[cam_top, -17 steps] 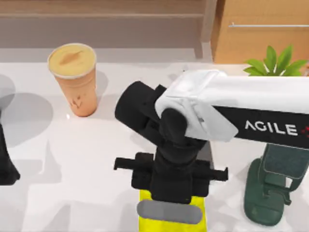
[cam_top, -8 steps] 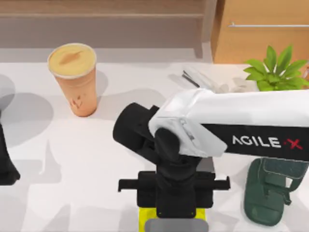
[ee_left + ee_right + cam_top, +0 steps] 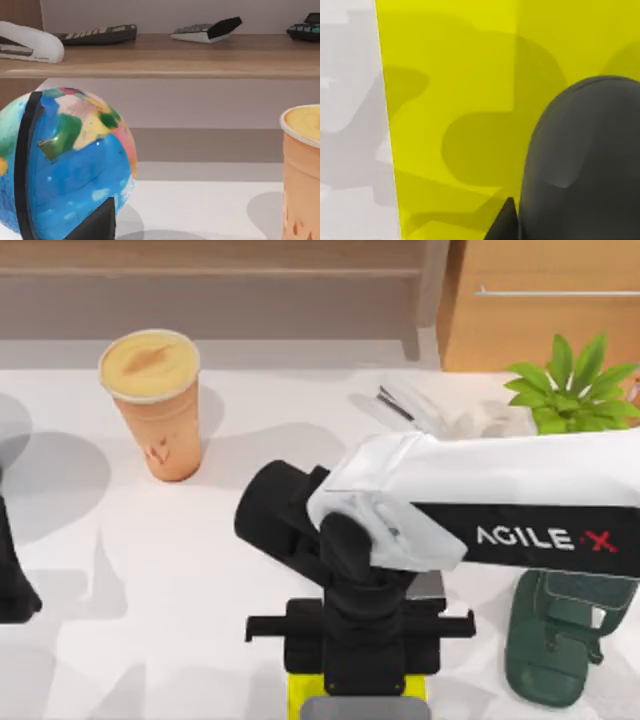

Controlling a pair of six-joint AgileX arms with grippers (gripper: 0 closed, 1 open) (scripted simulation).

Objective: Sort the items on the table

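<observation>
The right arm (image 3: 470, 510) reaches in from the right of the desk (image 3: 150, 580) and bends down over its near edge, its wrist hanging above a yellow mat (image 3: 300, 690) whose corner peeks out beneath it. In the right wrist view a rounded dark grey computer mouse (image 3: 580, 160) sits on or just above that yellow mat (image 3: 450, 100), with a dark fingertip (image 3: 504, 222) beside it; whether the right jaws are pinching the mouse or spread around it I cannot tell, since the pads themselves are hidden. The tall orange-tan drink cup (image 3: 155, 405) with its foamy top stands upright at the far left of the desk, well apart from the mat and untouched; the left wrist view sees the same cup (image 3: 300, 170) beside a coloured globe (image 3: 65, 165). The left arm (image 3: 12, 570) is parked at the left edge, and its jaws cannot be judged either. A grey slab showing just under the right arm's wrist (image 3: 428, 585) may be the smartphone, but it is too covered to be sure. A potted plant (image 3: 570, 380) and a dark green stapler-like object (image 3: 555, 640) sit at the right. As I judge it, sorting is at an early-to-middle stage: the mouse is at or arriving on the yellow mat, while the cup clearly awaits its turn.
</observation>
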